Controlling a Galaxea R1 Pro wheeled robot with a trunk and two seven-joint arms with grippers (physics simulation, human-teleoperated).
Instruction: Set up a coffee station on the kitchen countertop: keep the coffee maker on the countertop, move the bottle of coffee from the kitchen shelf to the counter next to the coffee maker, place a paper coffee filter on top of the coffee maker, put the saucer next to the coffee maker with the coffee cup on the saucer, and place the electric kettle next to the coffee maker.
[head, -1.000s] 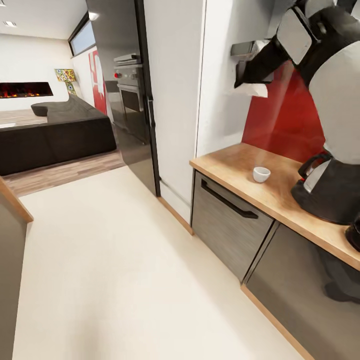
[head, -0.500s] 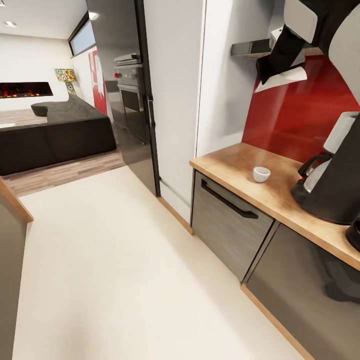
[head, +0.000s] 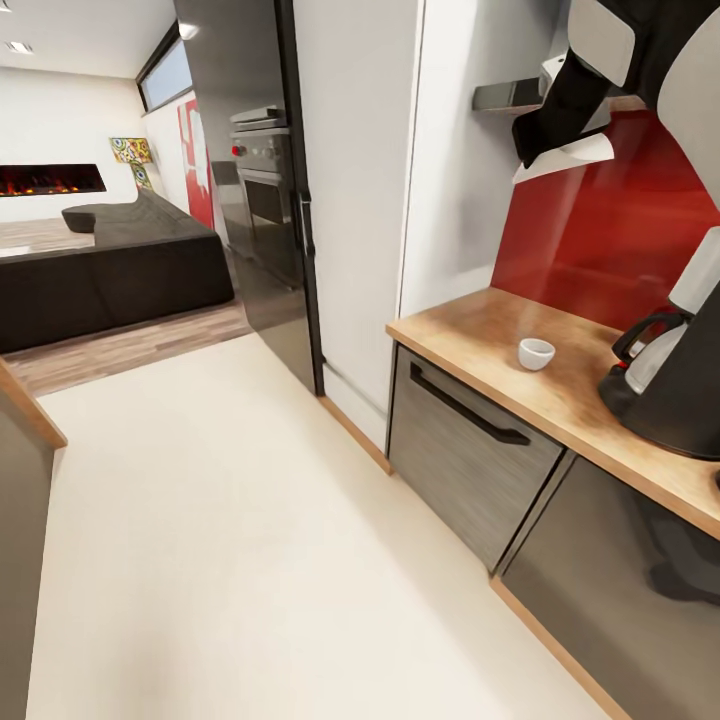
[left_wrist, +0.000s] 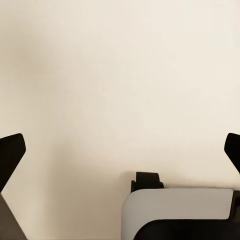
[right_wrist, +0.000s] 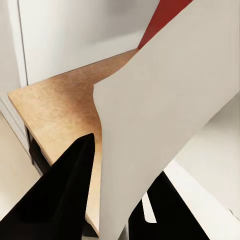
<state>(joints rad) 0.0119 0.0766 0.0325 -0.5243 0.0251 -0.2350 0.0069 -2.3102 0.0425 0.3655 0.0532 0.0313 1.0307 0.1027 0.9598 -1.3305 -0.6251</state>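
paper coffee filter (head: 566, 157) pinched in right fingers (right_wrist: 65, 200) | coffee cup (head: 535, 353) on kitchen countertop (head: 470, 335)

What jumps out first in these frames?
The right pincer, raised high against the red backsplash, is shut on the paper coffee filter, a big off-white sheet between its fingers in the right wrist view. Below, a small white coffee cup stands alone on the kitchen countertop, with the dark coffee maker at the head view's right edge.
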